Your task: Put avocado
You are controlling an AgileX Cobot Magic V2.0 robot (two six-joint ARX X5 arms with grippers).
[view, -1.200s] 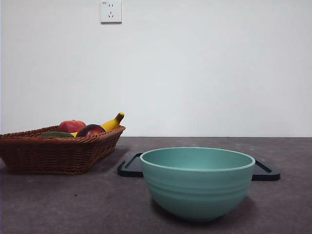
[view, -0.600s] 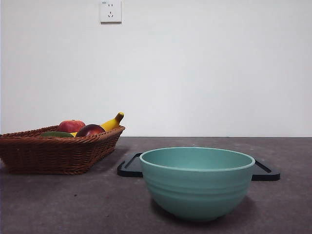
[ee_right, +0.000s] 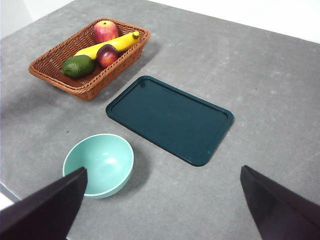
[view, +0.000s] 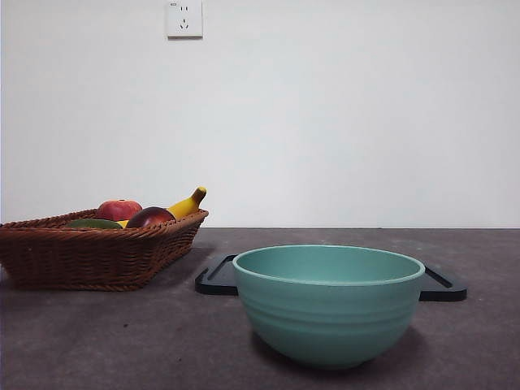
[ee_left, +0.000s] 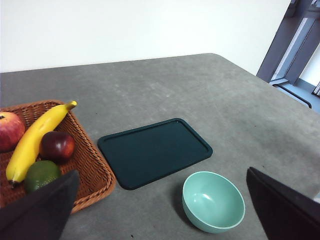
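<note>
The dark green avocado (ee_right: 78,66) lies in the brown wicker basket (ee_right: 55,75), at the end away from the apple. It also shows in the left wrist view (ee_left: 42,175), and as a green sliver above the basket rim in the front view (view: 93,223). My left gripper (ee_left: 160,210) is open and empty, high above the table near the teal bowl (ee_left: 213,201) and the basket. My right gripper (ee_right: 165,205) is open and empty, high above the table by the bowl (ee_right: 99,164) and the dark tray (ee_right: 170,118). Neither gripper shows in the front view.
The basket (view: 89,252) also holds a red apple (view: 119,210), a banana (view: 187,204) and a dark reddish-purple fruit (view: 150,217). The teal bowl (view: 328,303) stands in front of the dark green tray (view: 215,280). A white wall stands behind the table.
</note>
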